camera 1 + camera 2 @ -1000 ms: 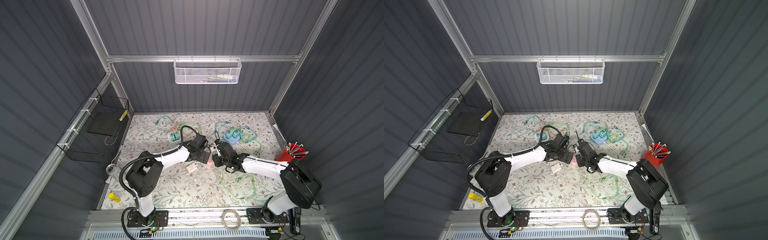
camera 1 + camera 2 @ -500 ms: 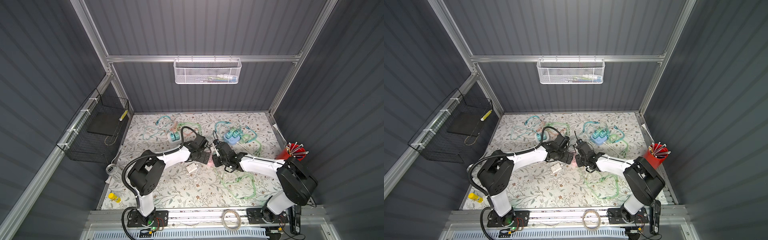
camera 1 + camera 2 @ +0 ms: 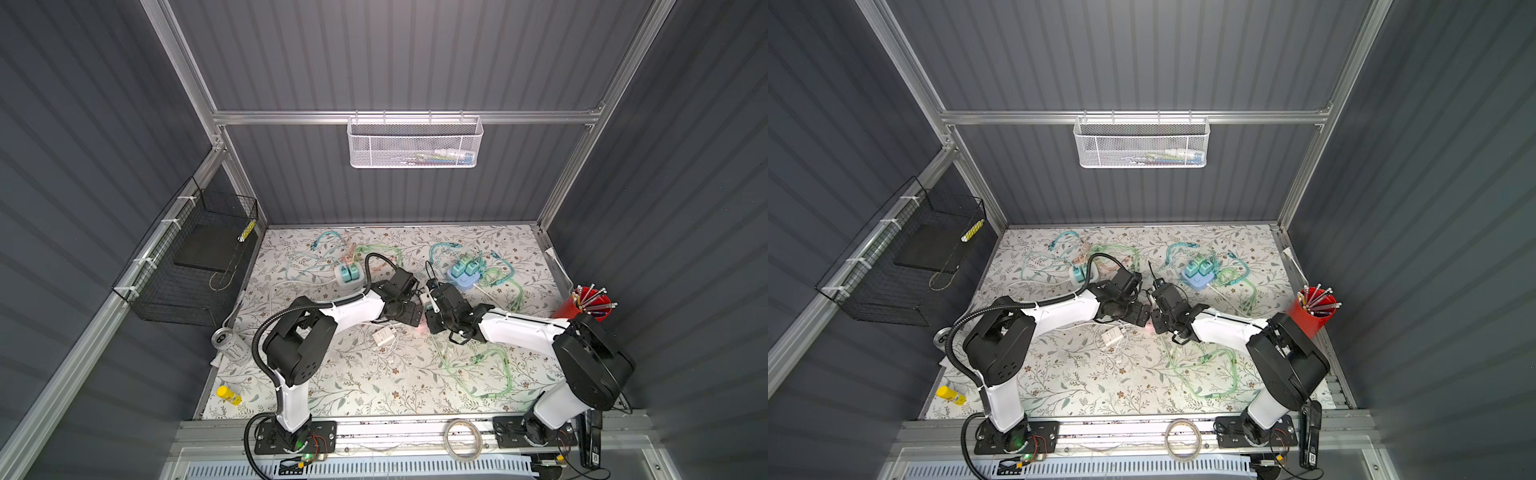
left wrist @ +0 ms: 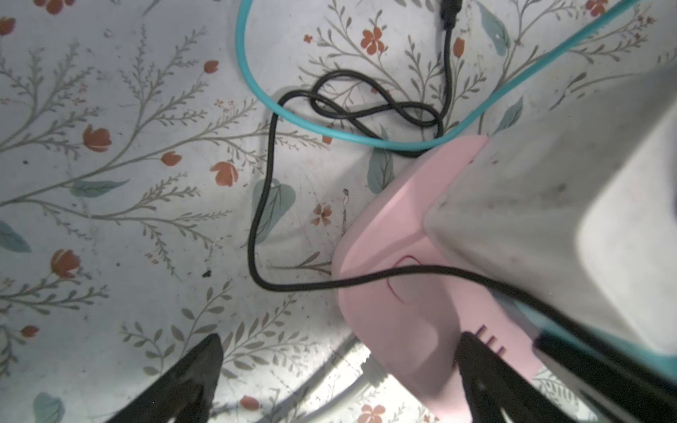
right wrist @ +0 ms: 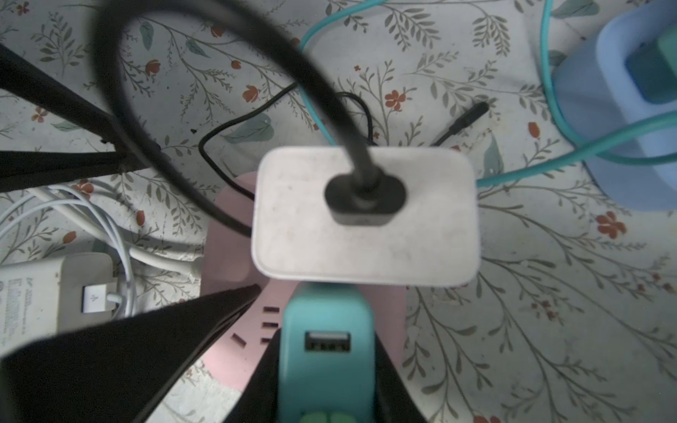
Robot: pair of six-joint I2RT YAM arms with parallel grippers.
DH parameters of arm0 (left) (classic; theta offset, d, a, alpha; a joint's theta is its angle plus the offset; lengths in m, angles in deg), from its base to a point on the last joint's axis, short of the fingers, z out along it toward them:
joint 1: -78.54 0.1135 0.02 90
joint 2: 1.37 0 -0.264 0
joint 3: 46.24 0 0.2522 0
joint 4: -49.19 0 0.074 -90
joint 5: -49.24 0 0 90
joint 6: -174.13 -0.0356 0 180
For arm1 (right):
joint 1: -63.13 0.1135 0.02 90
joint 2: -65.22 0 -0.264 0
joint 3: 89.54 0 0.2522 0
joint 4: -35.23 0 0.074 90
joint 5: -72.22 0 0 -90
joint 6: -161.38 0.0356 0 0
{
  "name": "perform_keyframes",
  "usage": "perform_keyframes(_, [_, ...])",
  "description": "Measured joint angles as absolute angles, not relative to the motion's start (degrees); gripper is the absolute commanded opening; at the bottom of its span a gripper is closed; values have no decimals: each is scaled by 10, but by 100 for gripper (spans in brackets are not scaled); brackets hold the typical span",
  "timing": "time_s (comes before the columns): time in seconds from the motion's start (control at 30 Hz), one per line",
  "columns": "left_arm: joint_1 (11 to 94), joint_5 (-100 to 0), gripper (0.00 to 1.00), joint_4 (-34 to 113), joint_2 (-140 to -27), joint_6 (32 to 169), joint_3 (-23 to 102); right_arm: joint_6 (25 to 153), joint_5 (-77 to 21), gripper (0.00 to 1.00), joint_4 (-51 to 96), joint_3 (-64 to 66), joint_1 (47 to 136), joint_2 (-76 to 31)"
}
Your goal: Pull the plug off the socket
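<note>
Right, the right gripper (image 5: 322, 329) is pinching the teal plug (image 5: 326, 366) by its sides, and the plug looks seated in the pink socket (image 5: 229, 263) mid-table, just beside the white adapter (image 5: 304, 227). So the grasp looks made and the pull not yet begun, while the left gripper (image 4: 337, 377) hangs spread wide at the socket's end, holding nothing. Next up, I'd say: a straight pull off the socket face, with the left pinning that pink block so it doesn't lift along.
</note>
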State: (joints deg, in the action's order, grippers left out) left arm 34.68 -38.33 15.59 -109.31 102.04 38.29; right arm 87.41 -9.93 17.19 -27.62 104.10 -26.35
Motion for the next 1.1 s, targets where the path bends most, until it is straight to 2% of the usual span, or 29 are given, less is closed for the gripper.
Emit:
perform_keyframes(0.4, [346,-385,97,147,-1116,1031,413,874,-98,7,156,-267,1041,-264])
perform_keyframes(0.8, [346,-383,94,148,-1118,1043,413,874,-89,0,156,-269,1042,-263])
perform_keyframes(1.1, [343,-377,94,159,-1117,1046,406,875,-86,0,161,-277,1041,-243])
